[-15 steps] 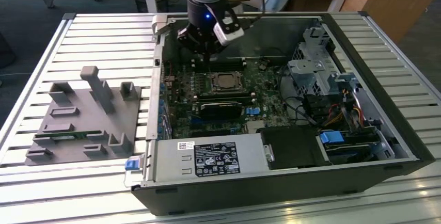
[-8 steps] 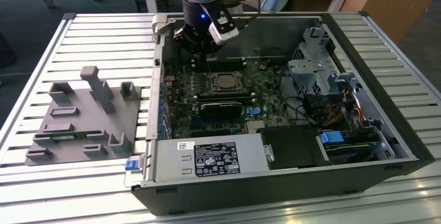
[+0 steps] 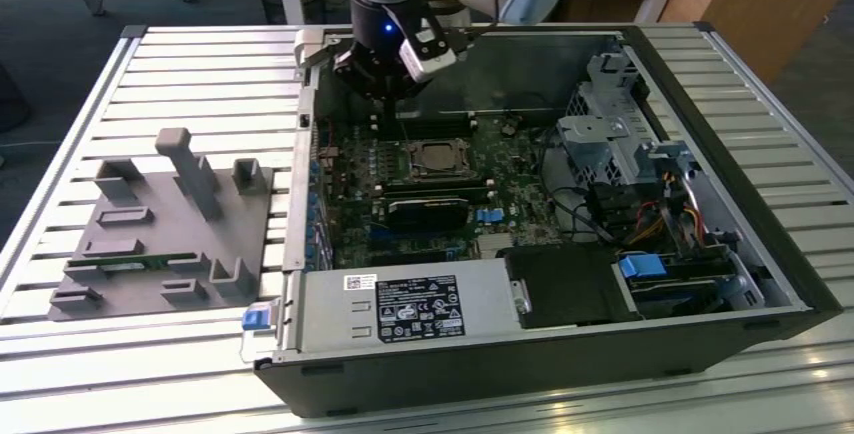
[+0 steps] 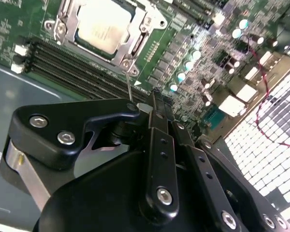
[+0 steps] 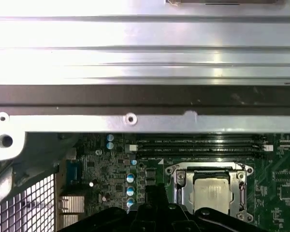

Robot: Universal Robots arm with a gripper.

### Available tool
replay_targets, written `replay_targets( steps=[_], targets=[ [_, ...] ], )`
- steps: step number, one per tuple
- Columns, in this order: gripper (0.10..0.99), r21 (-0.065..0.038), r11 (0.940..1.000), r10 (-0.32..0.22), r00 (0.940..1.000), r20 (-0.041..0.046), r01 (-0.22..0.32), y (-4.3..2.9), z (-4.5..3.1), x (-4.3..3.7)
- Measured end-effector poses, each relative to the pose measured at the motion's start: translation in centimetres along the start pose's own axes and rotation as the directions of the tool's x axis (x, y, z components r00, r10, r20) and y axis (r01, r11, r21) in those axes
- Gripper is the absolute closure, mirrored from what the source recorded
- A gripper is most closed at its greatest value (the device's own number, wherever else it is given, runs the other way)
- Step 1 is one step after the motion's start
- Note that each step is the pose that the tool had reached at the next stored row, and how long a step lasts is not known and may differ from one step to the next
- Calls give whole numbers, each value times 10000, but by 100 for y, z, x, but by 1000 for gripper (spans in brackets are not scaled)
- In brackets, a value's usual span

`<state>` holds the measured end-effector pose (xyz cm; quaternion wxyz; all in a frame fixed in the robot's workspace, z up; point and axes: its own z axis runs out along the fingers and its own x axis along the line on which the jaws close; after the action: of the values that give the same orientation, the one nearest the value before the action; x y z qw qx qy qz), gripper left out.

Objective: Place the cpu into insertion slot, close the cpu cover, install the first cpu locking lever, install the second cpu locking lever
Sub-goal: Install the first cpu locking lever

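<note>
One gripper (image 3: 386,94), exterior view: above motherboard (image 3: 354,234), near cpu (image 3: 434,159).
Second wrist view: cpu cover (image 4: 134,44) down; jaws look closed at raised locking lever (image 4: 129,84), hold unclear.
First wrist view: cpu in insertion slot (image 5: 211,173).
We judge first-lever step; needs press-down, hooking.

The exterior view overlooks the computer case (image 3: 534,379) from afar. Both wrist views, close behind the pincer (image 4: 152,99), share the cpu (image 4: 104,26).

Nothing printed can be read with certainty. On the power supply box (image 3: 327,324) there is a black label (image 3: 418,307) with small white signs, and a small white label (image 3: 363,282) sits just beside it. The cpu (image 4: 104,26) has faint marks on its metal face, too small to read.
</note>
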<state>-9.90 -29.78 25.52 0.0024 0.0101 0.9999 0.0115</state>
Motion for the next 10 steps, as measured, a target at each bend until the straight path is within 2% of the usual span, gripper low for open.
replay_targets(
  steps=[5,10],
  targets=[
    [969,1,10000,-26,10000,-1,26,66,11,6],
    [969,0,10000,-34,10000,-1,34,84,12,-5]
  ],
)
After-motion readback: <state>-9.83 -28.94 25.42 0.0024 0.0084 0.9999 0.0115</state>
